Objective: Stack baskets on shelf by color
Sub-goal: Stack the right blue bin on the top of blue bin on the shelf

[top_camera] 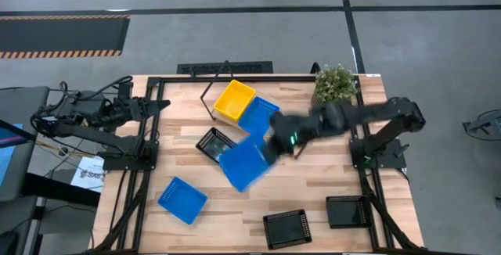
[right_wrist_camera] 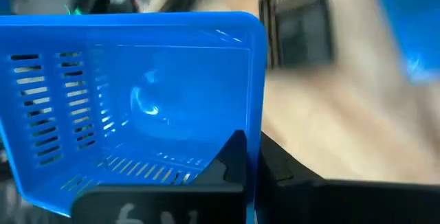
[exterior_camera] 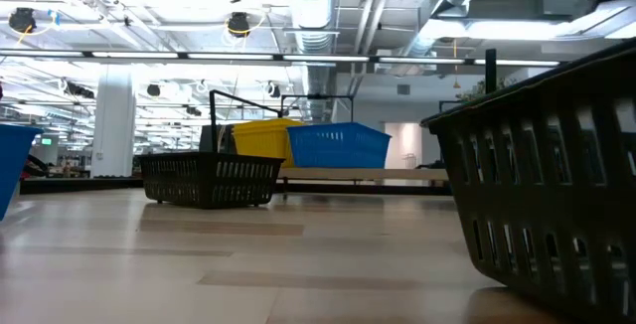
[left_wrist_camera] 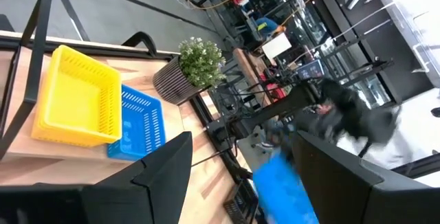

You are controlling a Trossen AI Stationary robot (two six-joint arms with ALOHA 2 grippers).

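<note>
The shelf (top_camera: 252, 126) holds a yellow basket (top_camera: 235, 100) and a blue basket (top_camera: 259, 114) side by side; the low view shows the same yellow basket (exterior_camera: 263, 137) and blue basket (exterior_camera: 338, 145). My right gripper (top_camera: 274, 144) reaches over the table's middle, shut on another blue basket (top_camera: 244, 163), which is blurred. A black basket (top_camera: 215, 143) sits on the table beside it. My left gripper (left_wrist_camera: 247, 183) is open and waits at the table's left edge. My right gripper pinches one side wall (right_wrist_camera: 254, 148) of the blue basket at its rim, with one finger (right_wrist_camera: 230, 159) inside the basket and the other outside. The fingers come from the table's right. The basket sticks out from them toward the left, tilted, over the table's middle.
A third blue basket (top_camera: 182, 200) lies near the left front. Two black baskets (top_camera: 286, 228) (top_camera: 347, 211) sit at the near edge, one filling the low view's right (exterior_camera: 547, 195). A potted plant (top_camera: 335, 83) stands at the far right corner.
</note>
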